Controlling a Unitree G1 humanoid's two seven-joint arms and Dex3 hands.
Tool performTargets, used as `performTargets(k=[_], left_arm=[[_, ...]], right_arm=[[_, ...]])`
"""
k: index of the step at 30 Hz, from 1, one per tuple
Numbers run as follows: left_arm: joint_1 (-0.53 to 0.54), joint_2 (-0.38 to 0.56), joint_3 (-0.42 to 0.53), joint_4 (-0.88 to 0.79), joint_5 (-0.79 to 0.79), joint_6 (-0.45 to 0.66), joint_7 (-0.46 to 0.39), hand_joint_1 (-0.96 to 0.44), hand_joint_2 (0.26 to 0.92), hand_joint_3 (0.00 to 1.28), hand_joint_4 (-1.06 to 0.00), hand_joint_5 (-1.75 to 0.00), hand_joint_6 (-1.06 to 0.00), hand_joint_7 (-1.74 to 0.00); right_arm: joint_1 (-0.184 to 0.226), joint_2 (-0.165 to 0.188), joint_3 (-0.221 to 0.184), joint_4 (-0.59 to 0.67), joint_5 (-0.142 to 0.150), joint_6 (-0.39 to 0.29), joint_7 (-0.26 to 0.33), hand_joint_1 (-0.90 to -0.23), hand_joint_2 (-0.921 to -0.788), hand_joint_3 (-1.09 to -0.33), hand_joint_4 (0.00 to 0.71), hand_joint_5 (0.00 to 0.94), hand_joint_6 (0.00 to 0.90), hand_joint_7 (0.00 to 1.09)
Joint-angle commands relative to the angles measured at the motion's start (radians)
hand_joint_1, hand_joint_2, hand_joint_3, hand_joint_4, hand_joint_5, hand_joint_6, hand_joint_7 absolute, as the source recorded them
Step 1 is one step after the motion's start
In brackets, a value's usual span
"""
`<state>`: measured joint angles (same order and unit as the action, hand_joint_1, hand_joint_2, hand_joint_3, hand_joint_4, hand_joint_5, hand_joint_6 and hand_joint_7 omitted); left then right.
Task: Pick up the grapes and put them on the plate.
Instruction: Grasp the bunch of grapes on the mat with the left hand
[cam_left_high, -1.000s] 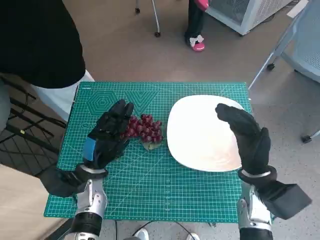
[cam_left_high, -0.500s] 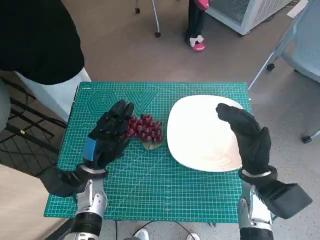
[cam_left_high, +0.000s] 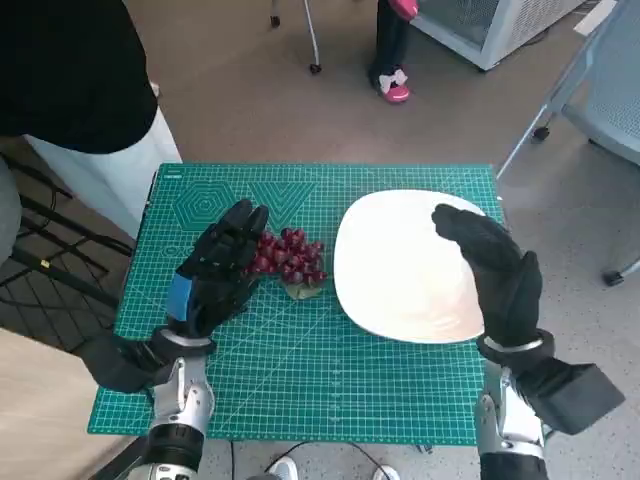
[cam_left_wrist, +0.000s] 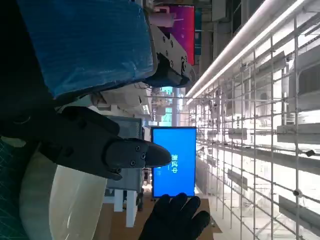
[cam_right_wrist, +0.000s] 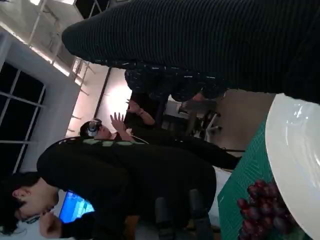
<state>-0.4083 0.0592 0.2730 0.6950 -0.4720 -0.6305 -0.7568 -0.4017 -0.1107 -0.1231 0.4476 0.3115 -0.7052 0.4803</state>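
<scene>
A bunch of dark red grapes (cam_left_high: 292, 257) lies on the green mat, just left of the white plate (cam_left_high: 400, 262). My left hand (cam_left_high: 215, 270) is held upright above the mat with its fingers stretched out, its fingertips clear of the bunch's left side and nothing held. My right hand (cam_left_high: 495, 272) hovers over the plate's right edge, fingers apart and empty. The right wrist view shows the glove (cam_right_wrist: 200, 45), the plate's rim (cam_right_wrist: 295, 160) and the grapes (cam_right_wrist: 262, 207). The left wrist view shows the blue-taped back (cam_left_wrist: 85, 40), the plate (cam_left_wrist: 55, 200) and the other hand's glove (cam_left_wrist: 175, 220).
The green cutting mat (cam_left_high: 300, 370) covers the small table. A person in black and white (cam_left_high: 80, 90) stands at the table's far left corner. A pink shoe (cam_left_high: 395, 88) and chair legs (cam_left_high: 560, 95) are on the floor beyond the table.
Both hands and the grapes have stayed where they were. The person at the far left corner has shifted a little.
</scene>
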Motion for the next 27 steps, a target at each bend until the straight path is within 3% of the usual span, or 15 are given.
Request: performTargets(k=[1,6,14,19,27], left_arm=[[-0.032,0.032,-0.003,-0.004,0.023,0.014,0.016,-0.47,0.921,0.18,-0.26,0.0,-0.45,0.0],[-0.047,0.112,-0.036,-0.031,0.171,-0.001,0.111,-0.47,0.919,0.09,-0.22,0.0,-0.42,0.0],[-0.047,0.314,-0.144,-0.217,0.63,0.084,0.34,-0.43,0.857,0.01,-0.06,0.0,-0.22,0.0],[-0.064,0.367,-0.219,-0.379,0.891,0.286,0.424,-0.28,0.775,0.0,-0.03,0.0,-0.17,0.0],[-0.104,0.347,-0.344,-0.546,1.172,0.619,0.405,-0.13,0.724,0.0,-0.01,0.0,-0.2,-0.01]], right_arm=[[0.005,-0.001,-0.004,0.014,-0.002,0.007,0.003,-0.614,-0.921,-0.868,0.373,0.001,0.01,0.46],[-0.001,-0.002,-0.004,0.02,-0.004,0.006,0.002,-0.615,-0.921,-0.869,0.373,0.001,0.008,0.46],[-0.012,-0.004,-0.006,0.039,-0.006,0.0,0.003,-0.615,-0.921,-0.87,0.372,0.001,0.008,0.47],[-0.016,-0.004,-0.004,0.04,-0.009,-0.002,0.001,-0.617,-0.921,-0.87,0.372,0.001,0.007,0.47],[-0.017,-0.002,-0.001,0.042,-0.01,-0.006,0.001,-0.62,-0.921,-0.869,0.372,0.001,0.006,0.47]])
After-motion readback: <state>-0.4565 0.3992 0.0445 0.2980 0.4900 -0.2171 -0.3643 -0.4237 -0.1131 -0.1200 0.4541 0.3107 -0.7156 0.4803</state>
